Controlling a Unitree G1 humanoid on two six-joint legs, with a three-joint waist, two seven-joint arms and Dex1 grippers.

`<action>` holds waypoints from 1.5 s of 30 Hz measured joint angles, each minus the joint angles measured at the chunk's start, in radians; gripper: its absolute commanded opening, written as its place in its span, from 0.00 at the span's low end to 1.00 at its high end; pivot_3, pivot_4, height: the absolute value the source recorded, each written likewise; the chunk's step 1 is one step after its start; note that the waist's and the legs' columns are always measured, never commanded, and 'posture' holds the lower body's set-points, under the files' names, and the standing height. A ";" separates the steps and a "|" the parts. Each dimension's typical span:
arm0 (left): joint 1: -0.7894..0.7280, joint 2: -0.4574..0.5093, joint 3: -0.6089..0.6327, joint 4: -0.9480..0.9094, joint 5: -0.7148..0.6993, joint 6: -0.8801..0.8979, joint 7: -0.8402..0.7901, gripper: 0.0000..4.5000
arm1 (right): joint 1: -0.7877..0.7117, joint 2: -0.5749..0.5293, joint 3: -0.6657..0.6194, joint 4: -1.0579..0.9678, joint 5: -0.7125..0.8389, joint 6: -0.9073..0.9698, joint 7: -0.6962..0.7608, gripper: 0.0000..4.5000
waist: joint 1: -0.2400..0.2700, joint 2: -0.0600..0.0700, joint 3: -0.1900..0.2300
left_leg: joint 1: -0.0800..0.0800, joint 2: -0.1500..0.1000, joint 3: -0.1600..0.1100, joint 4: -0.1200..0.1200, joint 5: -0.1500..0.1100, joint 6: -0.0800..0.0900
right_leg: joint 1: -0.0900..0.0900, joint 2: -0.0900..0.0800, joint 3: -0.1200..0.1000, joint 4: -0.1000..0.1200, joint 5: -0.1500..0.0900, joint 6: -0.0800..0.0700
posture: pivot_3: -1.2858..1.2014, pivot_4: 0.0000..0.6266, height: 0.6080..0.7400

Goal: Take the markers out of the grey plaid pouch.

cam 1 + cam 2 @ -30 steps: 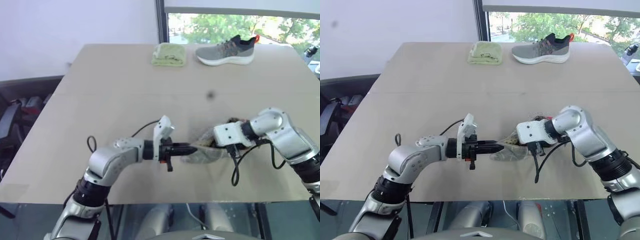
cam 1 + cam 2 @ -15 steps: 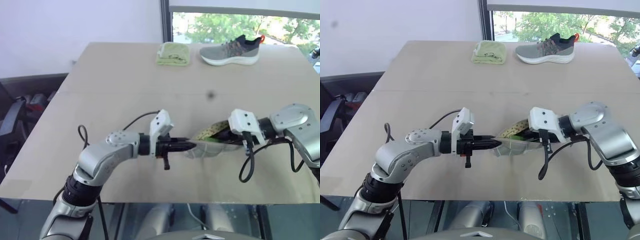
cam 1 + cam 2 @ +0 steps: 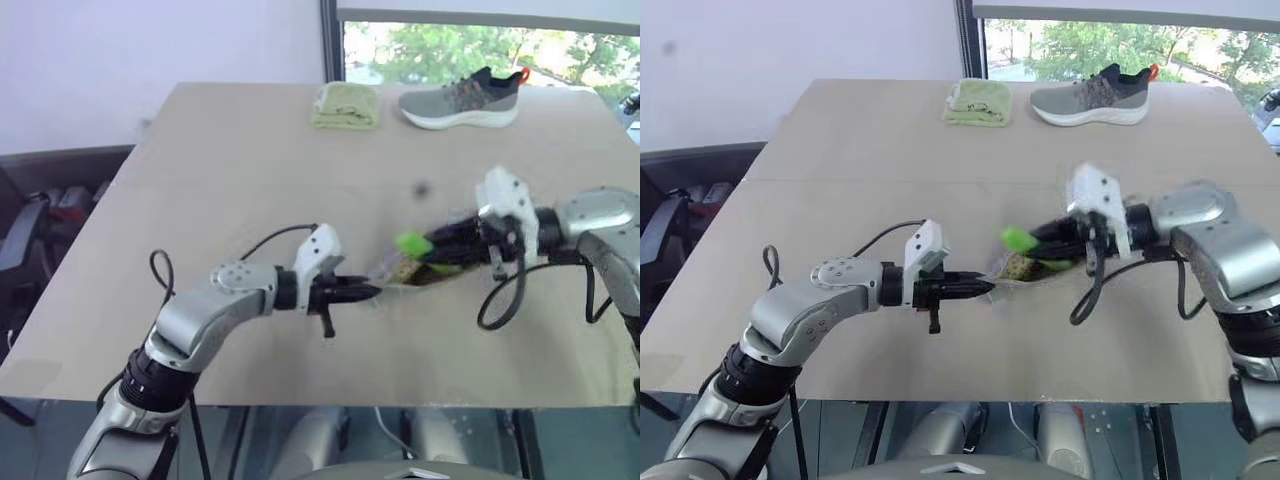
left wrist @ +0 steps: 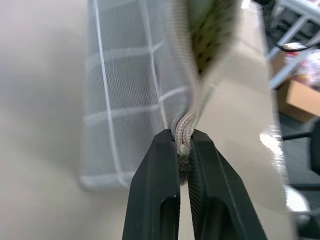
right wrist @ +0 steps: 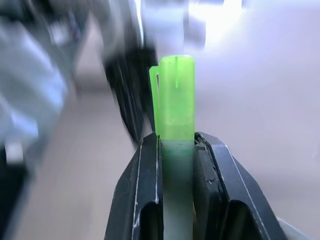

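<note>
Light green marker [image 5: 175, 95] clamped between the two black fingers of the right claw [image 5: 176, 142], bright green cap sticking out past the fingertips, clip visible along one side. In the head views, seen raised above the surface [image 3: 250, 160], cap end [image 3: 411, 242] aimed toward the robot's left, just above the open mouth of the grey plaid pouch [image 4: 127, 85]. Pouch lying near the middle of the near half of the surface, between the two arms, mouth gaping with a yellowish dotted lining [image 4: 210, 35] showing. Corner seam of the pouch pinched tight in the left claw [image 4: 182, 145], fingers clenched on the braided fabric edge, white grid lines clear on the grey cloth. Left claw [image 3: 365, 293] reaching in level from the left, right claw [image 3: 440, 243] from the right and higher. Red marker: cannot tell where. At the far edge, well apart, a folded yellow-green cloth [image 3: 346, 105] and beside it a grey sneaker [image 3: 460, 98].
</note>
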 measured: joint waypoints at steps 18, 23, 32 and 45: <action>-0.010 0.062 0.054 0.027 0.045 -0.181 0.025 0.00 | 0.037 -0.061 0.003 0.219 0.120 -0.073 -0.044 0.07 | -0.020 -0.001 0.002 | -0.004 0.000 0.001 0.001 0.000 0.000 | -0.005 -0.001 0.000 0.002 0.000 -0.001 | 0.52 0.24 1.00; -0.010 0.061 0.072 0.027 0.045 -0.176 0.056 0.00 | 0.005 0.027 -0.070 0.247 0.256 -0.009 -0.162 0.07 | -0.021 -0.001 0.002 | -0.005 0.000 0.001 0.001 0.000 0.000 | -0.005 -0.001 0.000 0.001 0.001 -0.001 | 0.52 0.24 1.00; -0.033 0.018 0.072 0.033 0.044 -0.138 0.088 0.00 | -0.014 0.129 -0.192 0.236 0.510 0.121 -0.418 0.07 | -0.021 -0.001 0.002 | -0.005 0.000 0.001 0.001 0.000 0.000 | -0.005 -0.001 0.000 0.001 0.001 -0.001 | 0.52 0.24 1.00; -0.046 -0.050 0.075 0.045 0.038 -0.058 0.140 0.00 | -0.044 0.357 -0.319 0.269 0.896 0.149 -0.983 0.07 | -0.027 0.000 0.002 | -0.005 0.000 0.001 0.001 0.000 0.000 | -0.005 0.000 0.000 0.002 0.001 -0.001 | 0.52 0.24 1.00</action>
